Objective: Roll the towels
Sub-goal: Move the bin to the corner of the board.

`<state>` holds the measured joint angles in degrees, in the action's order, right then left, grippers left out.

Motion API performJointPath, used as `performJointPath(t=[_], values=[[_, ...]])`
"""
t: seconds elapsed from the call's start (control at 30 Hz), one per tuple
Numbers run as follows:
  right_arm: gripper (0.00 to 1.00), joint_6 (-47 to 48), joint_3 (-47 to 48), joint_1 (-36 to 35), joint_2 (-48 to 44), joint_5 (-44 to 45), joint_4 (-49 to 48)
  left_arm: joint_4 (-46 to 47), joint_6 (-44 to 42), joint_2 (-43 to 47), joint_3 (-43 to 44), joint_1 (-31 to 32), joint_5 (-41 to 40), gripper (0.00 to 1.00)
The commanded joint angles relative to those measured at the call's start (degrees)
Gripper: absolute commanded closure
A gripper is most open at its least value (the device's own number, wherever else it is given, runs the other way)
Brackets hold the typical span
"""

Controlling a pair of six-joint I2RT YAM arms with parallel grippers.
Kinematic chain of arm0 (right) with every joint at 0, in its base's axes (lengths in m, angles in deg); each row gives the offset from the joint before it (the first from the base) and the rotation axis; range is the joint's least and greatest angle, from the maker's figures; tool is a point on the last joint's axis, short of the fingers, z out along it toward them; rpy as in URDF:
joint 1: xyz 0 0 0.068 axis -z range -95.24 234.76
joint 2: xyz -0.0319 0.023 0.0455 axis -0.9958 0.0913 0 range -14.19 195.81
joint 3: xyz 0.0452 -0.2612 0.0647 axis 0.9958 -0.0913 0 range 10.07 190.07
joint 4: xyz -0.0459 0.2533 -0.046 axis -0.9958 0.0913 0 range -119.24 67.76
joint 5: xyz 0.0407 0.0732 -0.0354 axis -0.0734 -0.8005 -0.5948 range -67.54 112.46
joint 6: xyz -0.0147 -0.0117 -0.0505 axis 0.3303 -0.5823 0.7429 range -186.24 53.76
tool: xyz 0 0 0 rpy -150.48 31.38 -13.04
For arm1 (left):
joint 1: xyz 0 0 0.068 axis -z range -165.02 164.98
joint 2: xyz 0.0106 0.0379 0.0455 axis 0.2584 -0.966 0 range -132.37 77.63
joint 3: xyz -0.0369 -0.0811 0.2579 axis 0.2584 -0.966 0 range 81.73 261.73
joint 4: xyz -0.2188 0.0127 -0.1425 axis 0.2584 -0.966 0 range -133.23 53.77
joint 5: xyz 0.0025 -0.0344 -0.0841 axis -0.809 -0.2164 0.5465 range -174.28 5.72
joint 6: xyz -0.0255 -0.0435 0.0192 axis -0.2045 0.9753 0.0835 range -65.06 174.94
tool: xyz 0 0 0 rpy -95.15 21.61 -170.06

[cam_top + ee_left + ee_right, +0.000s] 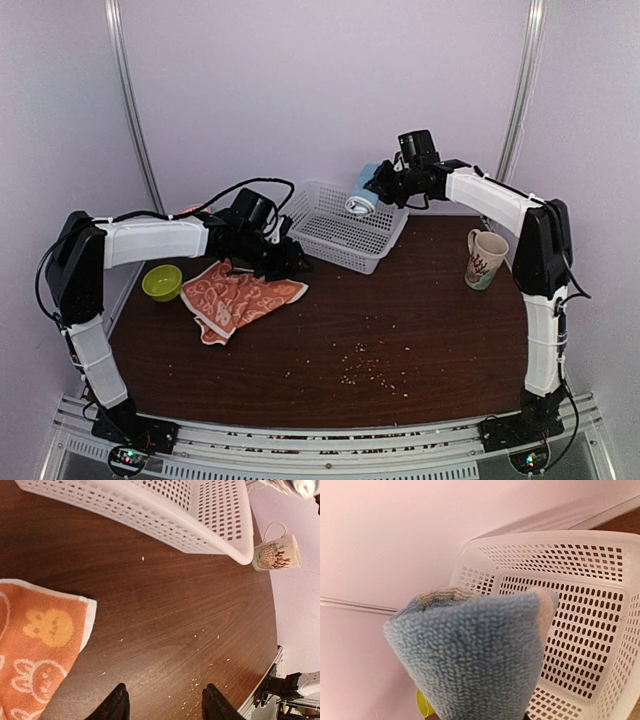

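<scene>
The right fingers pinch a rolled blue towel, plush and looped, above the far white perforated basket. If it is let go loosely, the soft roll could spring open. The left fingers are spread above the tabletop, just right of the flat orange towel, seemingly not touching it.

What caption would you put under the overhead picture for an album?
Right gripper holds a rolled blue towel over the white basket; the orange towel lies unrolled near the open left gripper.
</scene>
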<state>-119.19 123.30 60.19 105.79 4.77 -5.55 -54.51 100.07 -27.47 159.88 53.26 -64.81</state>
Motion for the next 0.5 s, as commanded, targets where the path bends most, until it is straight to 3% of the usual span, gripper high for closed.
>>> performJointPath(t=[0.0,0.23,0.47], values=[[0.98,-7.10,7.51,0.44,6.76,2.79,-2.21,-0.89,0.09,2.34,-1.93,-0.56,-0.60,0.49],[0.98,-10.05,16.27,0.41,17.26,5.05,0.05,-2.29,-1.08,4.05,-4.30,-0.86,-2.18,0.49],[0.98,-5.59,18.74,0.67,20.43,5.39,10.86,-3.42,-2.28,5.70,-5.45,-1.26,-3.51,0.49]])
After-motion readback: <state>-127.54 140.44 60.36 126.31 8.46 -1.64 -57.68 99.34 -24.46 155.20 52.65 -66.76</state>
